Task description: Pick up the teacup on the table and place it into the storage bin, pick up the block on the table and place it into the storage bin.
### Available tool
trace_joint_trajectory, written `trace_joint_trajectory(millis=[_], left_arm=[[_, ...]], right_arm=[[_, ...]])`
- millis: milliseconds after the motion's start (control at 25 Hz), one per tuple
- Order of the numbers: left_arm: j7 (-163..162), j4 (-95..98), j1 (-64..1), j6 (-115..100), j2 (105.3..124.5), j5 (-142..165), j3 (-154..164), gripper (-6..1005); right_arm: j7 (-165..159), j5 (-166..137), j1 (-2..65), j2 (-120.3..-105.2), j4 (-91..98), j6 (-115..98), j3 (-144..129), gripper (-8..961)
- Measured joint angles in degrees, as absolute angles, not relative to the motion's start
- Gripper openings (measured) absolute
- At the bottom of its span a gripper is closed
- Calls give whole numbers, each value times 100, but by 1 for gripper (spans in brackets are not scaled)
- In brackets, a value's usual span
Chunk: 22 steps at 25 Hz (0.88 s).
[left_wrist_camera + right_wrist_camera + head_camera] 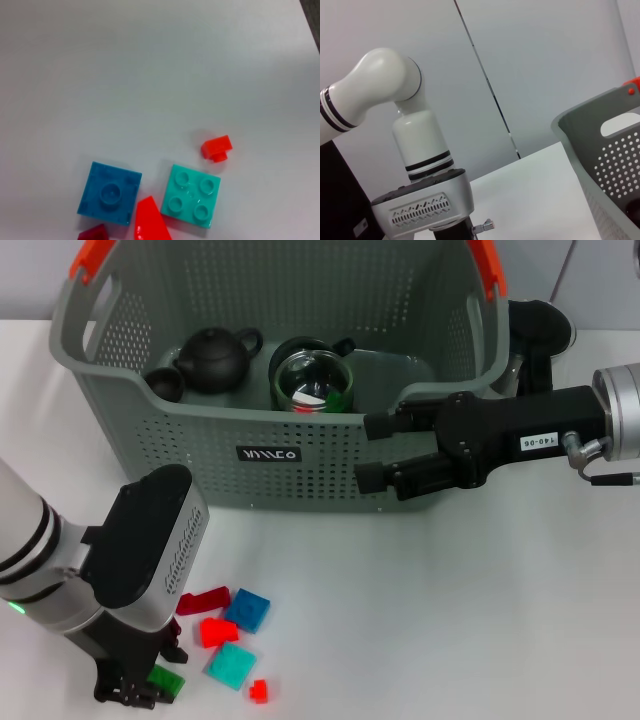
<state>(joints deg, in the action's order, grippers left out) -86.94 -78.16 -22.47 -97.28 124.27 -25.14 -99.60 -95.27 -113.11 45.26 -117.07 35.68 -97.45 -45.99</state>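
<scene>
The left pincer [130, 690] is down on the tabletop [420, 620] at about 7 o'clock, fingers apparently closing around a green block [166, 680]; the other blocks, like the blue one [247, 609] and the teal one [232, 665], sit just to its 3 o'clock. The storage bin [300, 455] is up at 12, teacup [165, 385] looks already inside; I'd guess a straight lift clears the near wall. Right pincer [372, 452] hangs released at the bin's front wall around 3 o'clock, so left's clearly nearer.

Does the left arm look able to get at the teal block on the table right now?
Probably yes. The left gripper is low over the table beside the block cluster, and the teal block lies flat with nothing on top; a red block sits close beside it.
</scene>
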Motion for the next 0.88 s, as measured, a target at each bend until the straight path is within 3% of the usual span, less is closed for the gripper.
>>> trace_joint_trajectory(millis=[80, 320, 440, 880], left_arm=[[-8689, -7814, -2239, -9721, 12427, -2513, -9960, 424], [-8679, -7867, -2215, -9743, 12418, -2519, -9960, 377], [-8682, -7847, -2252, -9804, 12415, -2505, -9959, 276], [-8725, -7796, -2337, -9877, 12410, -2479, -10002, 180]], right_arm=[[-9527, -11311, 4526, -11706, 3568, -9742, -4596, 945], [-9527, -11257, 4516, -11689, 3568, -9732, -4580, 944], [-9522, -11250, 4516, -11680, 3568, -9730, -4555, 944], [-9447, -11249, 4507, -11675, 3568, -9732, -4464, 945]])
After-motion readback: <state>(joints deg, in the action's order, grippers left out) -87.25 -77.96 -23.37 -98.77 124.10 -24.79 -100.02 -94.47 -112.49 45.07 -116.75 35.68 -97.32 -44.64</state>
